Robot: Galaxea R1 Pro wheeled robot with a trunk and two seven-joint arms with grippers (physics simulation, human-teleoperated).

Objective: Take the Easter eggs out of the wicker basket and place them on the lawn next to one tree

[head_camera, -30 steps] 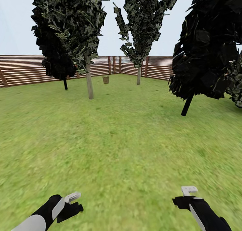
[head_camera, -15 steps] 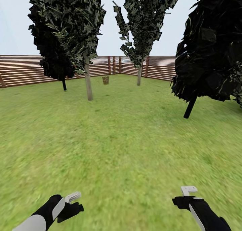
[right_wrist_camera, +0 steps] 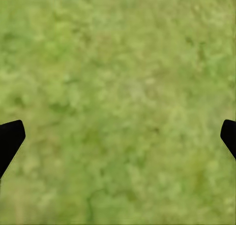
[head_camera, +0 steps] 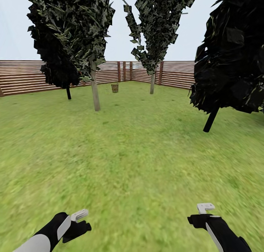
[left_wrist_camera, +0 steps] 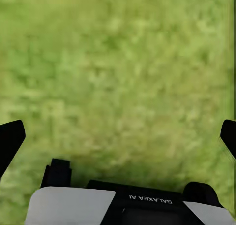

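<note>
Fenced lawn (head_camera: 139,160); a small brown thing, perhaps the wicker basket (head_camera: 114,87), lies far ahead by the fence (head_camera: 22,77), well beyond the left gripper (head_camera: 75,222) and right gripper (head_camera: 203,212), both spread wide and empty.

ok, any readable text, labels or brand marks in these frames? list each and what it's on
"GALAXEA", upside down as shown in the left wrist view, on the black housing of the left gripper just behind its fingers.
Nothing else legible: the right gripper, the lawn, the trees and the fence carry no text. The small brown object far off on the grass is too small to show any marking.
</note>
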